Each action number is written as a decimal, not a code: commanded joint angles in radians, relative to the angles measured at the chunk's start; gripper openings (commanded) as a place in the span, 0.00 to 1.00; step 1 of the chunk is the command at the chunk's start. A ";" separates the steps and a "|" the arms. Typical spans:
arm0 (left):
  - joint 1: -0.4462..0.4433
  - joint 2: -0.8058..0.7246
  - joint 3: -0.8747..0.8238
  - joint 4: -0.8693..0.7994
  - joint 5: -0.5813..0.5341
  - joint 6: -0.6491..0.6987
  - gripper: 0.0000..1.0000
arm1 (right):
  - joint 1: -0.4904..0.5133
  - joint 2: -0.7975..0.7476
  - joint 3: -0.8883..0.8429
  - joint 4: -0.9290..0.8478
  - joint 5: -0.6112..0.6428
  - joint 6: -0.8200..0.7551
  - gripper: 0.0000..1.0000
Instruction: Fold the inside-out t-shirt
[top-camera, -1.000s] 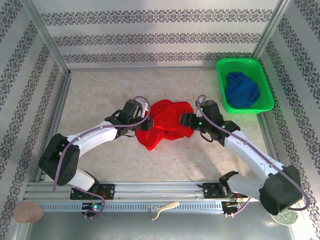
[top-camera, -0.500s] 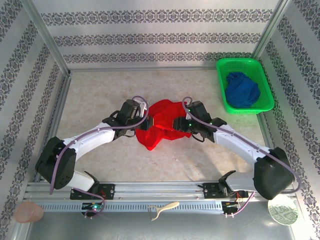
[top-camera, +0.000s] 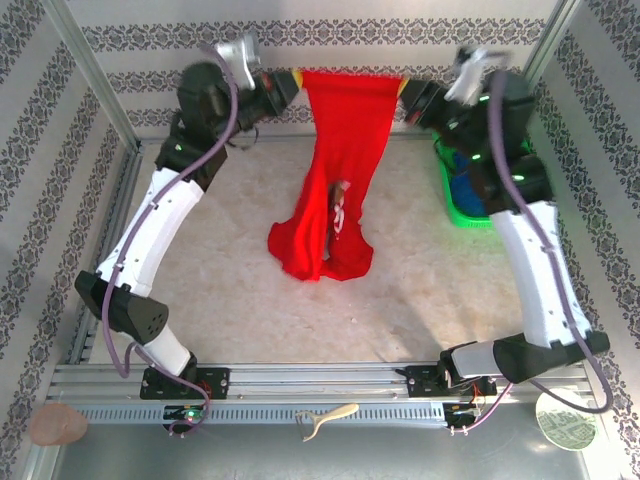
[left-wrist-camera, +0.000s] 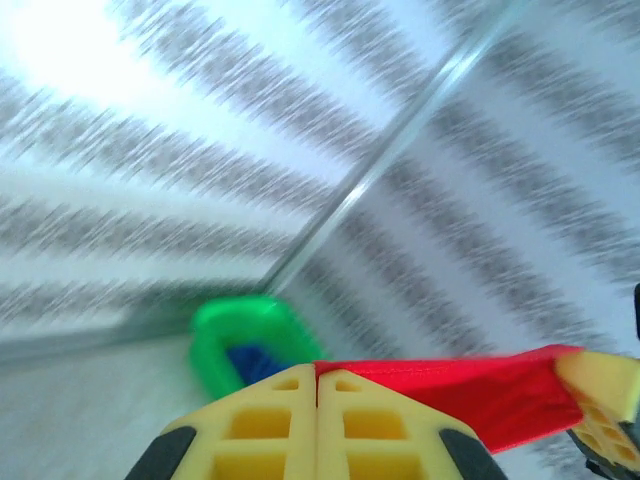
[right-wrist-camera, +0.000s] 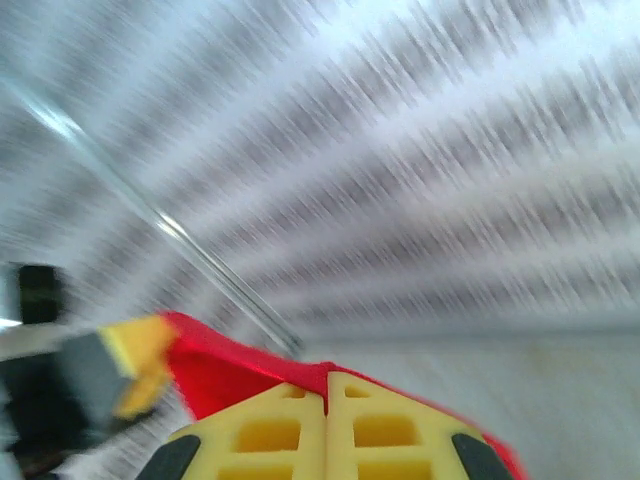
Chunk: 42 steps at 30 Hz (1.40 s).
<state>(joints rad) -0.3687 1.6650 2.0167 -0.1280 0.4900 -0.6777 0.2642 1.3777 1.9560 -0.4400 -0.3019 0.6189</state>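
Patterned wallpaper closes in a pale stone-look worktop (top-camera: 230, 270) on 3 sides, and the 2 arms reach high toward the back wall. Between them hangs the inside-out t-shirt (top-camera: 345, 140). Its top edge is stretched nearly level from the left gripper (top-camera: 285, 88) to the right gripper (top-camera: 412, 97), and its body drops in a long red column. The lowest part lies bunched on the worktop near the middle.

Both pairs of jaws are pressed together on the cloth. In the left wrist view the yellow pads (left-wrist-camera: 265, 425) meet with a taut red band running off to the right, and in the right wrist view the pads (right-wrist-camera: 270, 435) close over a red edge that leads away to the left.

Holding the shirt up by 2 spread points likely lets its weight pull out the crumples, so that the garment can be laid flat before any fold. A slit at mid-height shows a scrap of white print (top-camera: 340, 208), which suggests the printed face is turned inward.

At the far right a green basket (left-wrist-camera: 240, 310) holds a dark blue garment (left-wrist-camera: 252, 362), well apart from the shirt and seemingly not part of this job.
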 joint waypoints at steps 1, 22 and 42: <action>0.007 0.039 0.201 -0.047 0.040 -0.073 0.00 | -0.012 0.014 0.192 -0.084 -0.010 -0.028 0.00; 0.017 -0.018 -0.052 -0.188 -0.100 0.013 0.58 | -0.129 0.145 0.234 -0.087 -0.128 -0.010 0.00; -0.295 -0.234 -1.023 -0.314 -0.351 -0.393 0.64 | -0.253 0.221 0.279 -0.111 -0.128 0.003 0.00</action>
<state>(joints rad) -0.6491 1.4170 1.0035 -0.3939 0.2237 -0.9642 0.0212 1.5837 2.1910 -0.5743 -0.4126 0.6140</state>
